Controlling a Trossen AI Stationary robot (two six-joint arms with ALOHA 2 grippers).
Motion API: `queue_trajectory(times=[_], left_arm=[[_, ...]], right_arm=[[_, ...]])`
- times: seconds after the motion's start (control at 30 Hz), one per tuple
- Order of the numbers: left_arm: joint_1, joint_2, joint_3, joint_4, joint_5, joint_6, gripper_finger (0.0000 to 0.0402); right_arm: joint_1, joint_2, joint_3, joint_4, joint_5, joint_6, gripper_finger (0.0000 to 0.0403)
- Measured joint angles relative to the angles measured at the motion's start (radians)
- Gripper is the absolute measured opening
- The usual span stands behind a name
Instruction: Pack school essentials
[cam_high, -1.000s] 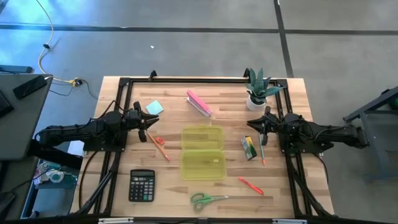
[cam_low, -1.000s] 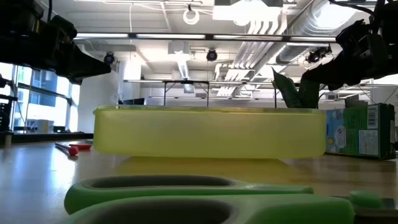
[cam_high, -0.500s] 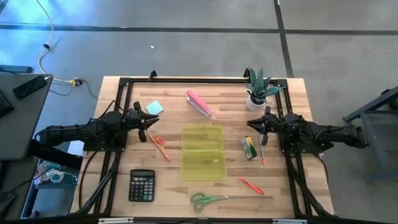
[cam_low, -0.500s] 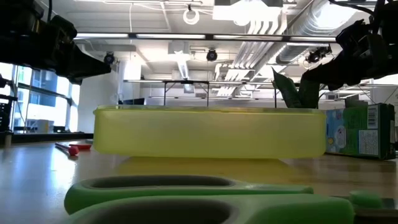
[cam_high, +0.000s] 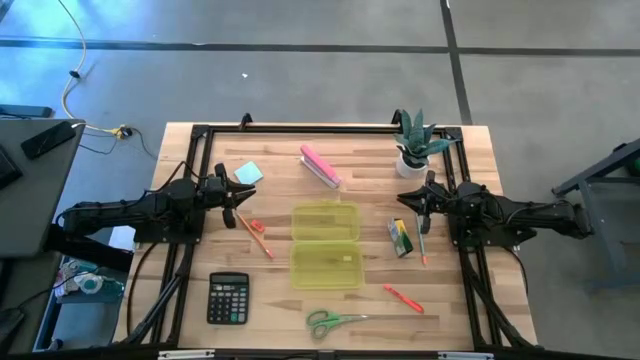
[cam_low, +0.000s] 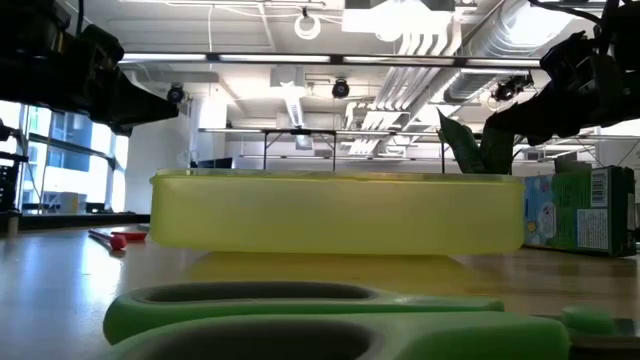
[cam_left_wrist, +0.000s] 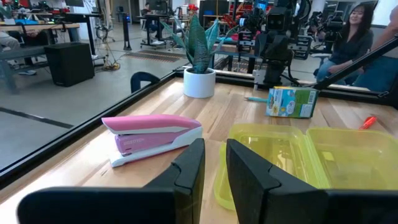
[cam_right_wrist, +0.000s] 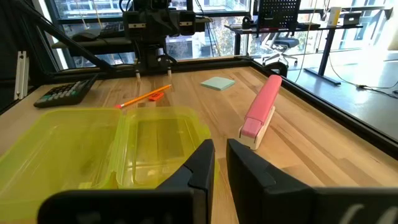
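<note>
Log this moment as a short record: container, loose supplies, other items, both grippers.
container: open yellow case, empty, table centre
scissors: green-handled scissors, near edge
pens: orange pencil beside the case's left; others to its right
crayons: crayon box, right of case
notes: blue note pad, far left
other: pink stapler, calculator, potted plant
left gripper: empty, nearly shut
right gripper: empty, nearly shut

A black calculator (cam_high: 228, 298), a pink oblong stapler (cam_high: 320, 167) and a white-potted spiky green plant (cam_high: 413, 146) sit on the wooden table (cam_high: 480, 170).
</note>
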Motion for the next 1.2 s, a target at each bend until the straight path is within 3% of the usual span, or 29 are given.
queue_trajectory(times=[1.03,1.2], left_arm=[[0.000,0.000,0.000,0.000,0.000,0.000,0.0058],[0.000,-0.001,0.000,0.075,-0.004,0.018,0.0058]], right_arm=[[0.000,0.000,0.000,0.000,0.000,0.000,0.0034],[0.000,0.000,0.000,0.000,0.000,0.000,0.0034]])
